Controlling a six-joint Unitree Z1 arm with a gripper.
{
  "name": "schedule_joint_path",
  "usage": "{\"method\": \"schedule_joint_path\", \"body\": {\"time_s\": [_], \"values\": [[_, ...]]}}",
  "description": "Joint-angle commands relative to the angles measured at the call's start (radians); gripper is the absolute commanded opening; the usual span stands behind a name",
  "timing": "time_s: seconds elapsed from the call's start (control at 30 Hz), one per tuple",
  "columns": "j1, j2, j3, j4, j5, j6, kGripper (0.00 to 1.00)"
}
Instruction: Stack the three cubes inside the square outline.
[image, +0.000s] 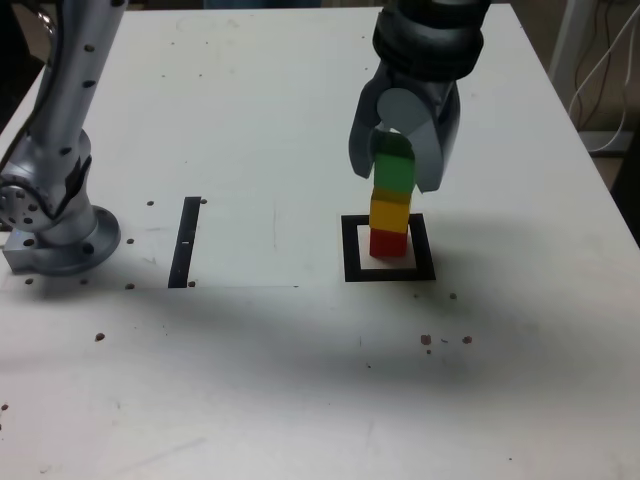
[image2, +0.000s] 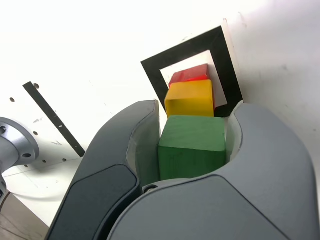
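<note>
Table (image: 250, 120) carries the arm base (image: 60, 235) at the exterior view's left and a black strip (image: 185, 242) beside it. Gripper (image: 397, 150) is clamped on the green cube (image: 393, 172), just above yellow cube (image: 390, 212) and red cube (image: 389, 243), inside the square outline (image: 389, 272).

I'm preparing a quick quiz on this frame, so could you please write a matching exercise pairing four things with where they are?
1. green cube
2. yellow cube
3. red cube
4. thin black strip

A. bottom of the stack, in the square outline
B. between the gripper fingers
C. flat on the table, near the arm's base
D. on top of the red cube

Pairs: 1-B, 2-D, 3-A, 4-C
</note>
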Motion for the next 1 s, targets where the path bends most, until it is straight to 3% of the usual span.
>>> {"method": "schedule_joint_path", "body": {"time_s": [0.0,0.33,0.7,0.8,0.97], "values": [[0.007,0.005,0.013,0.000,0.002,0.004,0.05],[0.012,0.010,0.037,-0.024,0.001,0.005,0.07],[0.016,0.029,0.041,-0.026,0.007,0.002,0.35],[0.016,0.029,0.041,-0.026,0.006,0.000,0.49],[0.016,0.019,0.043,-0.025,0.008,-0.002,0.87]]}}
